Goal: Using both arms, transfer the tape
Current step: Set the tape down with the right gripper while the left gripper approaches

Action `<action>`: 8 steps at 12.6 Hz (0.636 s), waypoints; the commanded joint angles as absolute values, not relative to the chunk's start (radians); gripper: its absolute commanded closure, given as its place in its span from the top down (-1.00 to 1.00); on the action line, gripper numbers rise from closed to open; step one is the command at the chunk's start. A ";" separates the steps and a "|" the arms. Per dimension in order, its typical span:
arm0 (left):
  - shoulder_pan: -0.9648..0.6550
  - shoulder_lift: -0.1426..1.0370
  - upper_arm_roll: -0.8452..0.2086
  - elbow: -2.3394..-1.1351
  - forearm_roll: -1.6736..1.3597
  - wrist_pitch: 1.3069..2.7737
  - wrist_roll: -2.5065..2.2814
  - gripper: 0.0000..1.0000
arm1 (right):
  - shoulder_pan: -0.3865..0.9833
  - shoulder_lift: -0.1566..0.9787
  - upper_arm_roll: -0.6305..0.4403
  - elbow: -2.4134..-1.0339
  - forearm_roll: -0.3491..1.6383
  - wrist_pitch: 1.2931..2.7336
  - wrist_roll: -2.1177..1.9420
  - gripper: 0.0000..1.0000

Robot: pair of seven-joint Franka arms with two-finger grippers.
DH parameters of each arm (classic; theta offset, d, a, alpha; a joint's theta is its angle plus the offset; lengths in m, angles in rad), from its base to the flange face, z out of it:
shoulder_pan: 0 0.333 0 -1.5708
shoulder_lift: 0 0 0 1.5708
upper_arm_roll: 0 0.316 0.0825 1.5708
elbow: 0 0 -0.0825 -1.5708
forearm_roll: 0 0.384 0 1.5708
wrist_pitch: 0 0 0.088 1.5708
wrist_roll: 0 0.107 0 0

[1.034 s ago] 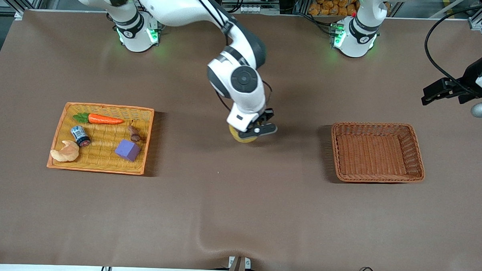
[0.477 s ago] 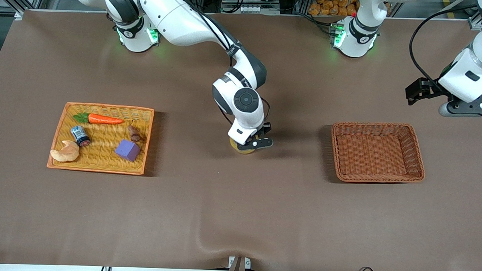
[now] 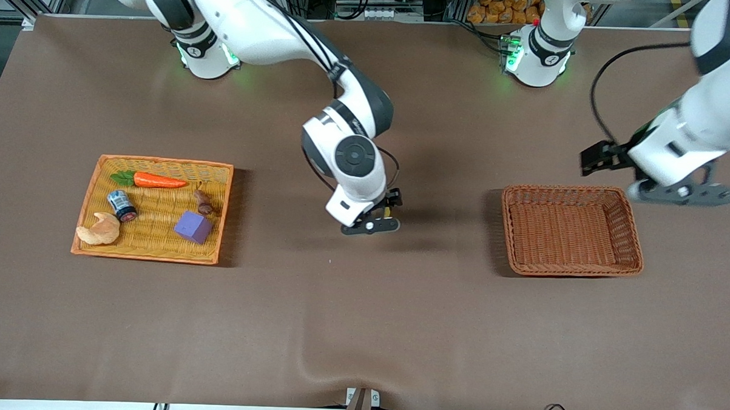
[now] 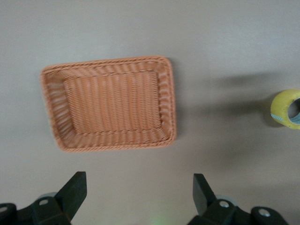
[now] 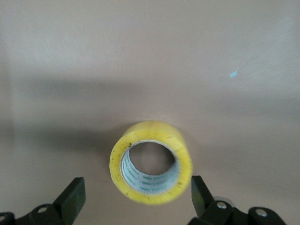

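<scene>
I see my right claw (image 5: 133, 199) spread over the tape (image 5: 151, 162) lying mid-surface (image 3: 361, 326), and my left claw (image 4: 139, 197) spread above the basket (image 4: 110, 104).

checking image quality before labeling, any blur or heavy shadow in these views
Front view: the left arm is motion-smeared above the brown basket; the rest is sharp. Left wrist view: soft, with the tape cut by the edge. Right wrist view: a broad shadow band crosses the table beside the tape.

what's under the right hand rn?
The tape, lying on the brown table between the open right hand fingers, released. From the front view the hand covers the roll.
</scene>
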State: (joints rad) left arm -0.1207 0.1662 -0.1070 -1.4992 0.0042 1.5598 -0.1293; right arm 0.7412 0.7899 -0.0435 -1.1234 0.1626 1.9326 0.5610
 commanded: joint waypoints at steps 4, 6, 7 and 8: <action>-0.260 0.351 -0.109 -1.482 -0.084 1.739 -0.149 1.00 | 0.612 0.346 -0.043 -1.539 0.160 1.941 0.473 1.00; -0.355 0.449 -0.107 -1.480 -0.097 1.878 -0.161 1.00 | 0.516 0.218 -0.041 -1.658 0.160 1.924 0.328 1.00; -0.391 0.498 -0.107 -1.477 -0.100 1.947 -0.184 1.00 | 0.458 0.169 -0.040 -1.693 0.160 1.904 0.245 1.00; -0.417 0.549 -0.110 -1.476 -0.104 2.018 -0.224 1.00 | 0.416 0.134 -0.040 -1.695 0.158 1.844 0.207 1.00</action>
